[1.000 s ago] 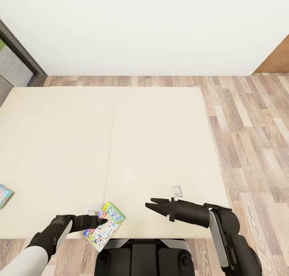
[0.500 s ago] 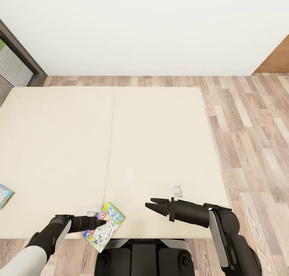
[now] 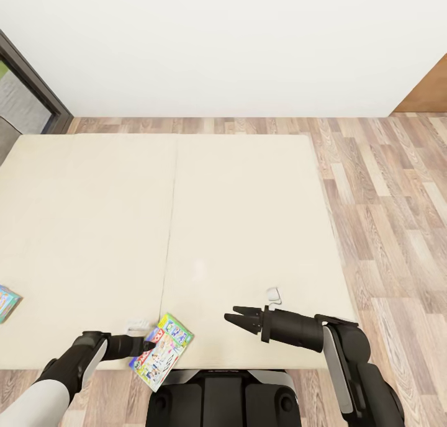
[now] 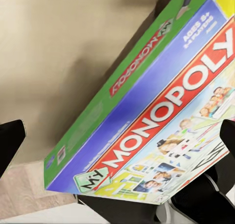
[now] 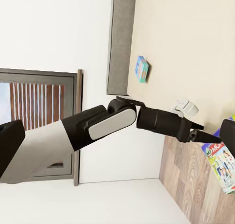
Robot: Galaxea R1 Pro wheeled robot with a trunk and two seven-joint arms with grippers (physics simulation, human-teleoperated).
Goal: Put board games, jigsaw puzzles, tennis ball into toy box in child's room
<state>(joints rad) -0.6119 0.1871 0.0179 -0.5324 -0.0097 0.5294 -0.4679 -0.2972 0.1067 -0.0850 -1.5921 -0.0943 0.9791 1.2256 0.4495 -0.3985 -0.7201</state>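
A green Monopoly board game (image 3: 164, 350) lies on the beige bed (image 3: 248, 216), with its corner past the near edge. My left gripper (image 3: 149, 344) is low at the box's left side and open. In the left wrist view its dark fingers (image 4: 11, 145) stand wide apart, and the box (image 4: 147, 111) fills the space ahead of them. My right gripper (image 3: 238, 318) hovers open over the mattress, to the right of the box, holding nothing. A smaller blue board game (image 3: 7, 303) lies at the bed's far left edge and also shows in the right wrist view (image 5: 141, 69).
Wood-plank floor (image 3: 385, 216) runs along the bed's right side and behind it, up to a white wall (image 3: 223, 42). A dark-framed window (image 3: 28, 85) stands at the left and a brown panel (image 3: 428, 92) at the right. The grey headboard (image 5: 121, 38) shows in the right wrist view.
My left gripper has drawn back a little to the left, over the Monopoly box's left edge. The box, the right arm and the camera have stayed put.
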